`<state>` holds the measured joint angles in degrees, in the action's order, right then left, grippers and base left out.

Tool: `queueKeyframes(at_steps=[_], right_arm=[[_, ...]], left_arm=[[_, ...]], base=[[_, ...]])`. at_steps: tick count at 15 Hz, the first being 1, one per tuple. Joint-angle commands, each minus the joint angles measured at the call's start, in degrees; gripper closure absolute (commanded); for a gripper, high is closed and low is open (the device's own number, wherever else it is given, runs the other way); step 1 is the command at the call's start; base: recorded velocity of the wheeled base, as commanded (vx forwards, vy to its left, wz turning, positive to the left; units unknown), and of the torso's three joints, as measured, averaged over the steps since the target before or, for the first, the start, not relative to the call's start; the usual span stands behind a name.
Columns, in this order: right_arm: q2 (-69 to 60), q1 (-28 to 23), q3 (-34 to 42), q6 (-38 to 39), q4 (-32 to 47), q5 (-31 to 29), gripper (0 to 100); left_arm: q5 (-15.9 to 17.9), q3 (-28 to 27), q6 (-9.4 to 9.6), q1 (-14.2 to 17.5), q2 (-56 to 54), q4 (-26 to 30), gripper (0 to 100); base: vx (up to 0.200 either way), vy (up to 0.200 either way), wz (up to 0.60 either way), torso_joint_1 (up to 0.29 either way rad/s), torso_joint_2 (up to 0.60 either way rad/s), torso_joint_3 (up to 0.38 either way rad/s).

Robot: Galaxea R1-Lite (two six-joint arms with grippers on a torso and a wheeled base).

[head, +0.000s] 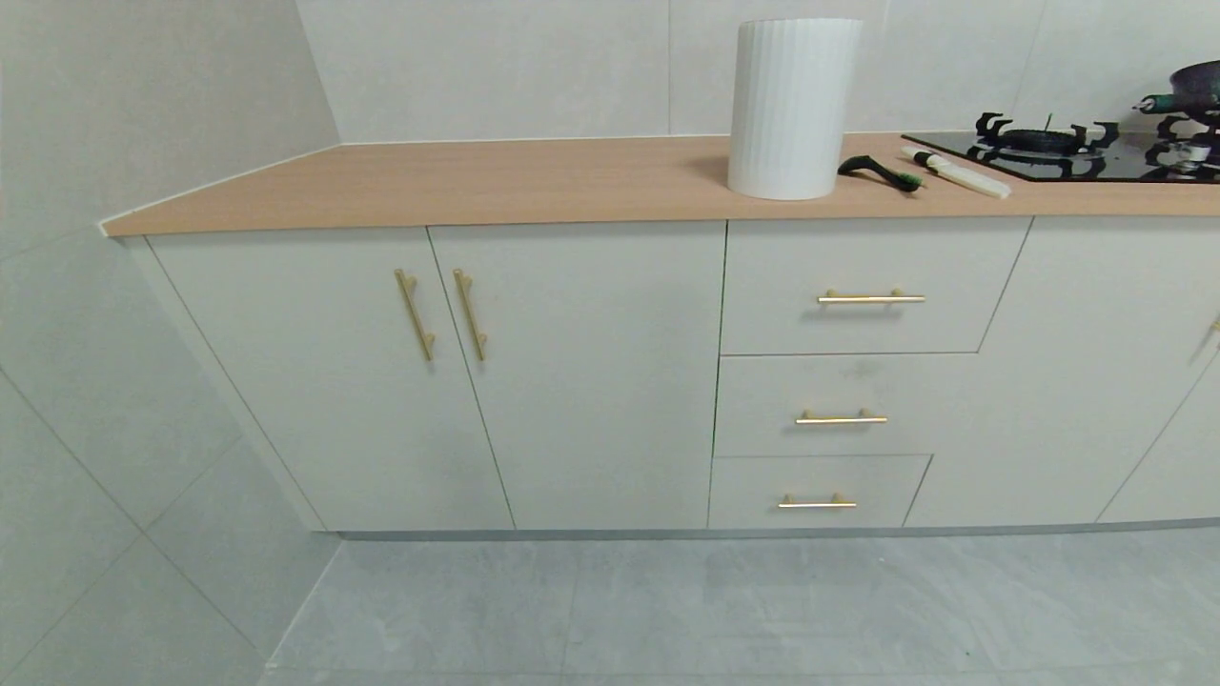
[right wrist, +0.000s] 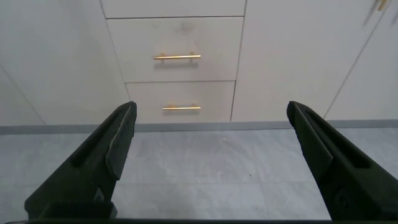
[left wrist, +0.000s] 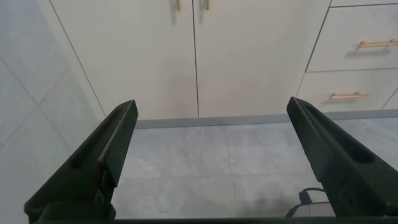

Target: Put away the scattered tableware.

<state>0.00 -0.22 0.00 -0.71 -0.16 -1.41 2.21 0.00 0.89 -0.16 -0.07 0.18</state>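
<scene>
Sensibly, roll closer first: left gripper (left wrist: 211, 106) and right gripper (right wrist: 210, 107) hang wide open, empty, well below the green-handled utensil (head: 877, 171) and white-handled utensil (head: 963, 176) on the tabletop (head: 477, 181).

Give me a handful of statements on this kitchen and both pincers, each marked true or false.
1. The white container stands upright on the counter. True.
2. The top drawer is pulled open. False: it is shut.
3. The left pincer is open and holds nothing. True.
4. The right pincer is shut on a spoon. False: it is open and empty.
5. A dark utensil and a pale utensil lie on the counter beside the container. True.
</scene>
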Motion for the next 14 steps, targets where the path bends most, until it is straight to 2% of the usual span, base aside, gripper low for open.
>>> queueKeyframes(at_steps=[1, 9, 14], right_arm=[[0.1, 0.0, 0.0, 0.0, 0.0, 0.0, 0], [0.1, 0.0, 0.0, 0.0, 0.0, 0.0, 0], [0.0, 0.0, 0.0, 0.1, 0.0, 0.0, 0]], left_arm=[[0.0, 0.0, -0.01, 0.1, 0.1, 0.0, 0], [0.0, 0.0, -0.01, 0.1, 0.1, 0.0, 0], [0.0, 0.0, -0.1, 0.1, 0.1, 0.0, 0]], base=[[0.2, 0.0, 0.0, 0.007, -0.01, 0.002], [0.2, 0.0, 0.0, -0.001, 0.0, 0.002], [0.0, 0.0, 0.0, 0.0, 0.0, 0.0]])
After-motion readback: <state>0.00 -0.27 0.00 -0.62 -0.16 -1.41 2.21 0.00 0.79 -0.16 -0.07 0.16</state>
